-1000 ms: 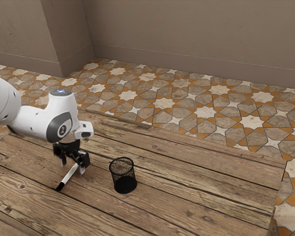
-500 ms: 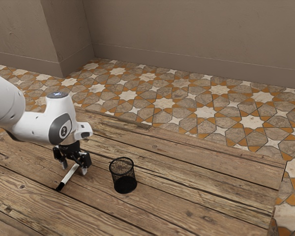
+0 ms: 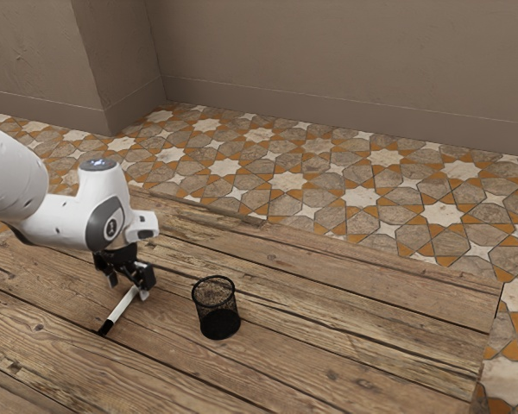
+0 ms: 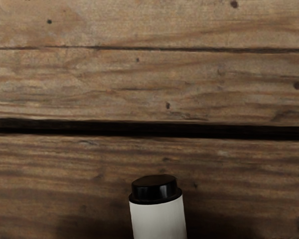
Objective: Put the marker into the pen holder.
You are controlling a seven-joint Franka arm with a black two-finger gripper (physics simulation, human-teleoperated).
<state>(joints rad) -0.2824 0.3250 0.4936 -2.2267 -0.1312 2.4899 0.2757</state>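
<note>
In the exterior view my gripper (image 3: pixel 129 288) is low over the planks at the exterior view's left, its two fingers spread apart and open. The white marker (image 3: pixel 122 308) lies at the hand, its black end toward the view's lower left and its other end partly behind a finger. From the wrist view, the marker (image 4: pixel 159 219) shows a white body and a black end piece just under the hand. The black mesh pen holder (image 3: pixel 216 309) stands upright, a short way from the gripper toward the exterior view's right.
A wooden plank surface (image 3: pixel 328 315) lies under the marker and the pen holder. Beyond it are patterned floor tiles (image 3: pixel 360 197) and a brown wall (image 3: pixel 328 60). Dark gaps run between the planks.
Over the last half second my hand has shifted slightly up and toward the exterior view's left, after dipping a little before that. The marker and pen holder have kept their places.
</note>
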